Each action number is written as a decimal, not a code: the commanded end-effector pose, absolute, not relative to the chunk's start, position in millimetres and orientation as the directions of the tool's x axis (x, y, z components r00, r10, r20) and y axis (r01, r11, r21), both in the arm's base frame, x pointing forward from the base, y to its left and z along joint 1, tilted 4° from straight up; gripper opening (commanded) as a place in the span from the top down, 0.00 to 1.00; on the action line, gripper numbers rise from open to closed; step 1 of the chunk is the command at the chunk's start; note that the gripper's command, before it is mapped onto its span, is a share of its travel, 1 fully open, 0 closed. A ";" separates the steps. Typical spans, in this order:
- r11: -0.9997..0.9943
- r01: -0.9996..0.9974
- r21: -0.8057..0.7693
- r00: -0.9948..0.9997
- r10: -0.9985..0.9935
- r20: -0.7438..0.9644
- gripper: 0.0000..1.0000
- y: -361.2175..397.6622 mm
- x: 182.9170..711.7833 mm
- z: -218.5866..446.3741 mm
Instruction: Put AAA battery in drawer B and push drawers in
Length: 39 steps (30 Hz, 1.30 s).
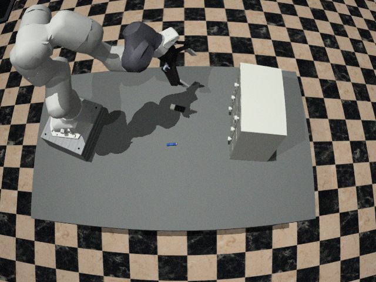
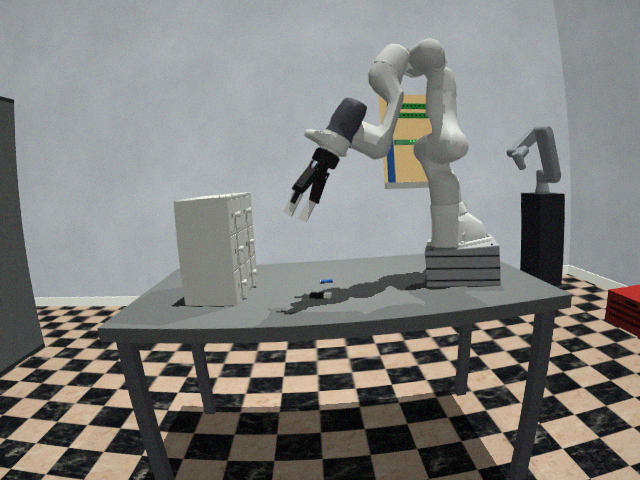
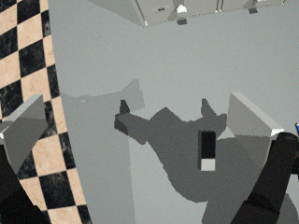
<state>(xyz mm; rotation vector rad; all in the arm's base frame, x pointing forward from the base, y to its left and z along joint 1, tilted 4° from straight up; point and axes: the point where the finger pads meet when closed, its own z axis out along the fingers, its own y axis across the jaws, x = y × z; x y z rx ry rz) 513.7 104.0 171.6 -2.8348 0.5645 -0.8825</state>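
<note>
Exterior view: chest [image 2: 206, 248] drawers all shut, jaws [image 2: 300, 211] spread wide, gripping nothing

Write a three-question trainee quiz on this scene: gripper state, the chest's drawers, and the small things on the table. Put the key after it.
1. True or false: the gripper holds a battery.
2. How do the drawers of the chest stand? A) all pushed in B) one pulled out C) one lying on the table
3. Fill in: the small blue cylinder and the black-and-silver cylinder both lie on the ____.

Key:
1. False: the gripper is open and empty, raised above the table.
2. A.
3. table.
</note>
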 end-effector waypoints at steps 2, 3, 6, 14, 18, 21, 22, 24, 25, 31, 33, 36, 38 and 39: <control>-0.956 -0.276 -0.096 0.903 -0.292 0.317 0.00 93.4 514.7 170.4; -0.956 -0.278 -0.094 0.904 -0.294 0.311 0.00 93.4 514.7 170.4; -0.954 -0.286 -0.085 0.908 -0.299 0.293 0.00 93.4 514.7 170.4; -0.955 -0.293 -0.053 0.928 -0.298 0.226 0.00 93.4 514.7 170.4; -0.958 -0.285 -0.035 0.941 -0.286 0.182 0.00 93.4 514.7 170.4; -0.963 -0.268 -0.018 0.952 -0.267 0.147 0.00 93.4 514.7 170.4; -0.966 -0.260 -0.013 0.956 -0.259 0.135 0.00 93.4 514.7 170.4; -0.971 -0.241 -0.002 0.964 -0.239 0.112 0.00 93.4 514.7 170.4; -0.971 -0.241 -0.002 0.964 -0.239 0.112 0.00 93.4 514.7 170.4; -0.981 -0.192 0.016 0.979 -0.190 0.068 0.00 93.4 514.7 170.4; -0.981 -0.192 0.016 0.979 -0.190 0.068 0.00 93.4 514.7 170.4; -0.981 -0.192 0.016 0.979 -0.190 0.068 0.00 93.4 514.7 170.4; -0.981 -0.192 0.016 0.979 -0.190 0.068 0.00 93.4 514.7 170.4; -0.981 -0.192 0.016 0.979 -0.190 0.068 0.00 93.4 514.7 170.4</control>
